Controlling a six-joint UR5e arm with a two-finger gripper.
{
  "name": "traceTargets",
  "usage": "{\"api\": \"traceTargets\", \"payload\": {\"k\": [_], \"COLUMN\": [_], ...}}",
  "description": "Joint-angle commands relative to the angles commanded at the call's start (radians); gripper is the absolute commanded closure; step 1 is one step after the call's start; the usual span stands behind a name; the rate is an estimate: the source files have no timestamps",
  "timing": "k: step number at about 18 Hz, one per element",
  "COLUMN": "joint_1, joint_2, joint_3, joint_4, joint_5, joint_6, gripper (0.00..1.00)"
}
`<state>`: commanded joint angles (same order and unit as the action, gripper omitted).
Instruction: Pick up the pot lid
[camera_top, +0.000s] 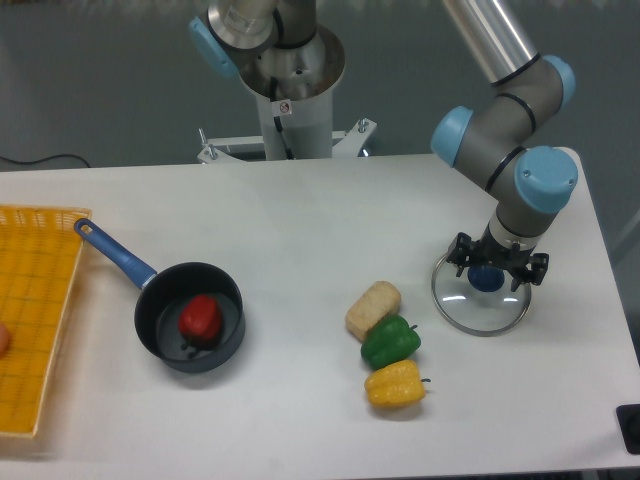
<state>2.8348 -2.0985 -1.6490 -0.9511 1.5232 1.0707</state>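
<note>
Apparently holds the hand (490, 268) wide astride the blue knob (486, 280), likely to pinch squarely at centre; has the pot lid (470, 312) flat on the bench (250, 110) right beneath, handy for a level lift.

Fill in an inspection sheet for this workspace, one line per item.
Surface: white tabletop, carrying the items below.
Job's things: clear pot lid lying flat, dark blue knob up; not picked up.
Clutter: black pan with blue handle, a red vegetable-like item inside; tan block, green pepper-like item and yellow one left of the lid in the picture.
Gripper: open, fingers around the knob; contact cannot be told.
Cables: thin black one at upper left.
Surroundings: yellow-orange bin at left edge, partly out of view; dark backdrop.
</note>
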Motion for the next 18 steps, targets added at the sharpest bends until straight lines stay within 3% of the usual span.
{"api": "traceTargets", "payload": {"k": [4,9,18], "joint_1": [0.0,0.003,0.003], "joint_2": [0.0,0.0,0.002], "joint_3": [-0.005,-0.006,-0.008], "joint_4": [0.005,0.006,0.006], "joint_5": [0.005,0.005,0.005], "joint_6": [-0.002,-0.002,-0.003], "gripper": [0.11,0.15,0.32]}}
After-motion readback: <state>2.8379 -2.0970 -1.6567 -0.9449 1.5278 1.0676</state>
